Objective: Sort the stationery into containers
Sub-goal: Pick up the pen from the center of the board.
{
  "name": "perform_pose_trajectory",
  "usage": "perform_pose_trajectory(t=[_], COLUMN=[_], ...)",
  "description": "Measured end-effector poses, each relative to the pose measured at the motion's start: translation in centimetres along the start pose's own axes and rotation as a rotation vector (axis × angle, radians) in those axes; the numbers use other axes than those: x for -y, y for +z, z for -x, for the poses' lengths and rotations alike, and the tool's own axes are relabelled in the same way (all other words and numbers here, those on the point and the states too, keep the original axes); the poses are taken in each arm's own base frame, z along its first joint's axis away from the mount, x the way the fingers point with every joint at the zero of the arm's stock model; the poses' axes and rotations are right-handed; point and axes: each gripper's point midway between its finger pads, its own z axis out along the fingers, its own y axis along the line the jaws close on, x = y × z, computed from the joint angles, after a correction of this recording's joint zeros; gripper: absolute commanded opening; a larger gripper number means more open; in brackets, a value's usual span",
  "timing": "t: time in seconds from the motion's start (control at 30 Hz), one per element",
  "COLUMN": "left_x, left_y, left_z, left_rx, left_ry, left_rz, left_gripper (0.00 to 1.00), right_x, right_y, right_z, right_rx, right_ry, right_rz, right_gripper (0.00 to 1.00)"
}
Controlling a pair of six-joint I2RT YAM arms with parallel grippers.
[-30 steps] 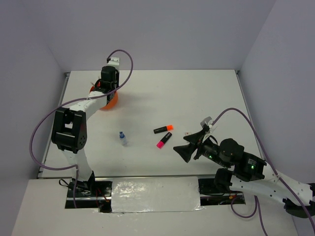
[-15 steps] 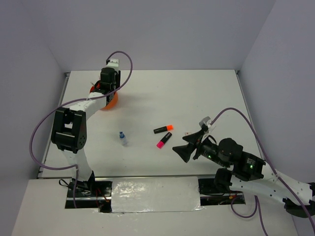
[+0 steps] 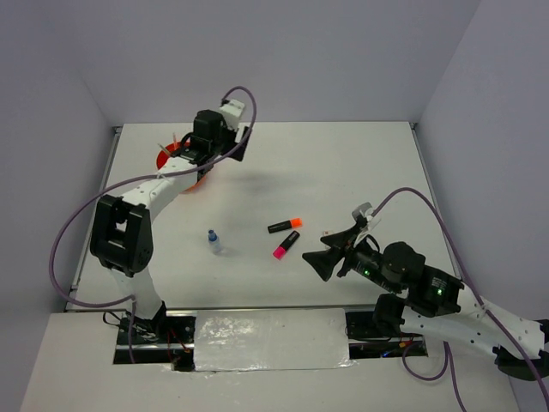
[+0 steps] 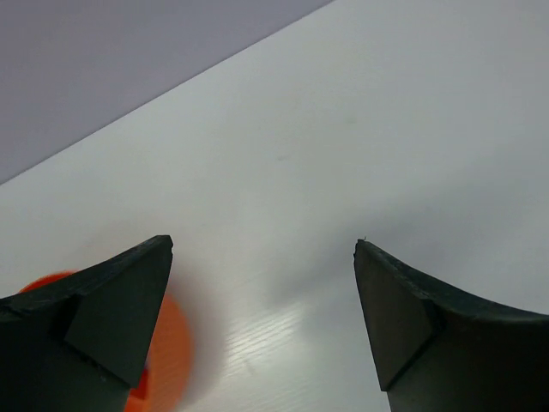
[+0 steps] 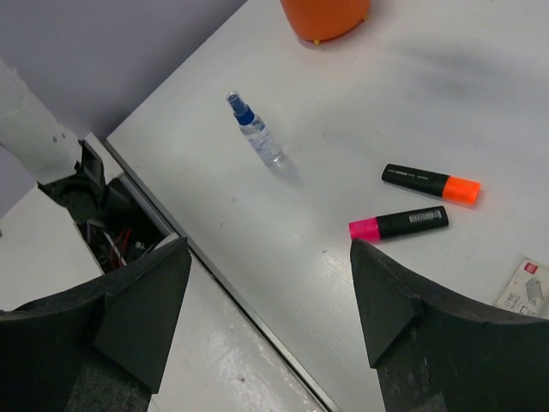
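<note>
White table (image 3: 360,163): organiser (image 5: 326,15), far-left corner; bottle (image 5: 257,137), pink highlighter (image 5: 399,225), orange highlighter (image 5: 429,183) toward near edge; left hand (image 4: 262,243), right hand (image 5: 268,244) both spread, empty.

Both arms are made of white tubes joined by chunky black blocks. The left arm (image 3: 120,236) has a long purple left cable (image 3: 55,249) that runs up to a small white box (image 3: 233,110) near its tip. The right arm (image 3: 429,292) has a purple right cable (image 3: 410,190) too. The left gripper (image 4: 263,243) and the right gripper (image 5: 268,244) each have two dark, pointy fingers shaped like wedges.
</note>
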Motion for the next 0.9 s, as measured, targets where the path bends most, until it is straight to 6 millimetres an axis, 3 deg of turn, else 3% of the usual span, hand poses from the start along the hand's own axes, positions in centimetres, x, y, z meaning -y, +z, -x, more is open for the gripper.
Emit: perform_pose_trajectory(t=[0.1, 0.17, 0.27, 0.33, 0.5, 0.67, 0.77, 0.9], left_x=[7.1, 11.7, 18.2, 20.9, 24.9, 26.9, 27.6, 27.7], left_y=[-2.0, -3.7, -6.8, -8.1, -7.8, -6.8, -6.9, -6.7], left_z=[2.9, 3.3, 2.1, 0.6, -4.6, -10.4, -11.6, -11.5], left_rx=[0.030, 0.034, 0.007, -0.026, -0.173, -0.319, -0.344, -0.336], left_ry=[0.108, 0.171, 0.241, 0.271, 0.321, 0.362, 0.369, 0.368], left_rz=[-0.225, -0.377, -0.602, -0.704, -0.822, -0.864, -0.879, -0.882], left_gripper=[0.99, 0.99, 0.99, 0.99, 0.96, 0.93, 0.89, 0.83], right_x=[0.6, 0.8, 0.9, 0.9, 1.2, 1.2, 1.2, 1.2], right_y=[-0.5, -1.1, -1.5, -1.6, -1.8, -1.8, -1.8, -1.8], right_z=[0.6, 1.3, 1.7, 1.7, 1.2, 1.3, 1.3, 1.2], right_rx=[0.038, 0.069, 0.086, 0.080, 0.064, 0.067, 0.067, 0.065], right_ry=[0.037, 0.061, 0.081, 0.087, 0.091, 0.093, 0.093, 0.091], right_rz=[-0.034, -0.041, -0.046, -0.050, -0.060, -0.058, -0.058, -0.059], right_gripper=[0.82, 0.82, 0.82, 0.82, 0.82, 0.82, 0.82, 0.82])
